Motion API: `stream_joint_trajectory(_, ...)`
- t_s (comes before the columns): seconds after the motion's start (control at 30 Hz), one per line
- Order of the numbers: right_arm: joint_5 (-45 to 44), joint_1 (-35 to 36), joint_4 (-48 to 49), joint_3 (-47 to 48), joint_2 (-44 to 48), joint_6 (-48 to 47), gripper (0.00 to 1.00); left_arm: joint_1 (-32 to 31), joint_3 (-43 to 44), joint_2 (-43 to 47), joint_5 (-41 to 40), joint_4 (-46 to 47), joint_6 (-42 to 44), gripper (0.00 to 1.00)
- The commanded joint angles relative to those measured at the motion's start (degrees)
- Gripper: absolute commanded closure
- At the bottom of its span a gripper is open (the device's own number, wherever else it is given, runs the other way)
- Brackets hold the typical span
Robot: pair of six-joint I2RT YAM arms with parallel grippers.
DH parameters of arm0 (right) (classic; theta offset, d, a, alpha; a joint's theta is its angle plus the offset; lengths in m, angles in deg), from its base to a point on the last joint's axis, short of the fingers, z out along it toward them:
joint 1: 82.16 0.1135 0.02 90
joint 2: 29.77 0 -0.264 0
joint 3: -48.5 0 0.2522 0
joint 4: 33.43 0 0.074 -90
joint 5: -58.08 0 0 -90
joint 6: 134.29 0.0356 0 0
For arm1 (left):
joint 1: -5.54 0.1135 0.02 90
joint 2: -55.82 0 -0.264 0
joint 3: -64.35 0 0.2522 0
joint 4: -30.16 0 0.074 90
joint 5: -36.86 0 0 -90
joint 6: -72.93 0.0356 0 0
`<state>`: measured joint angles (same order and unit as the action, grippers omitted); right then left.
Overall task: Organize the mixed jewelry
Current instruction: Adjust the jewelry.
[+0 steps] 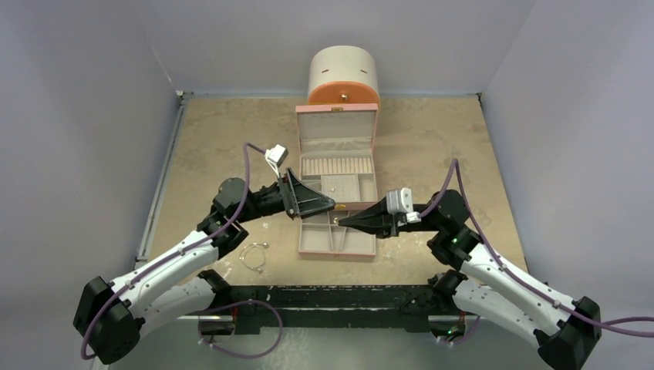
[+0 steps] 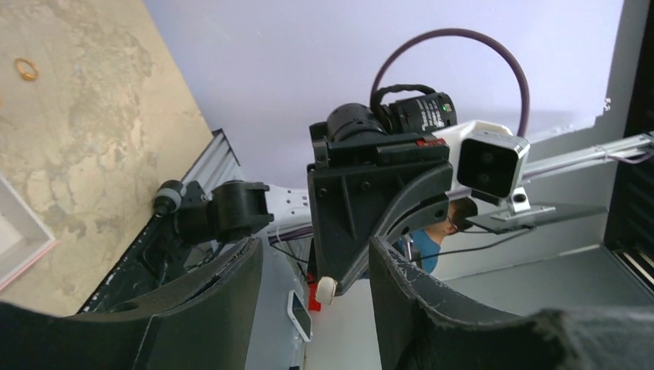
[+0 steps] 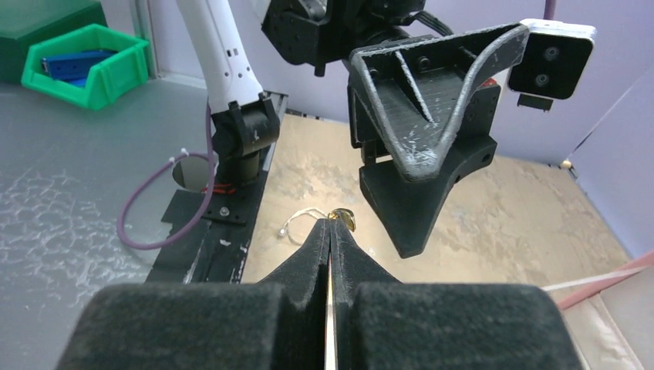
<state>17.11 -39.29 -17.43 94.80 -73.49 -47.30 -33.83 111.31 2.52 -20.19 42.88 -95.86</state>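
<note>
— Over the open jewelry box [image 1: 337, 127], what was entered for the right jaws?
— One gold stud [image 3: 342, 218], pinched at the tips of fully closed jaws. Judged light, hard, slippery; easily flicked away.
— The left jaws?
— Set partly apart, empty. Also listed: wire bangle [image 1: 253, 256] on the surface [image 1: 432, 146] left of the box; thin, springy, best gripped across the wire, clear of beads. One coppery ring [image 2: 25, 69] was noted lying flat, apart from the box.
</note>
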Motion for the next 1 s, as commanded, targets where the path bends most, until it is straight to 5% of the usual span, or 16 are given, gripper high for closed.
stream_joint_trajectory(0.0, 0.9, 0.6, 8.3, 0.5, -0.7, 2.6, 1.0, 0.2, -0.6, 2.0, 4.2, 6.6, -2.1, 0.49)
stream_joint_trajectory(0.97, 0.9, 3.0, 13.7, 1.9, -3.9, 5.4, 1.0, 0.2, -3.3, 3.4, 8.4, 13.6, -6.6, 0.64)
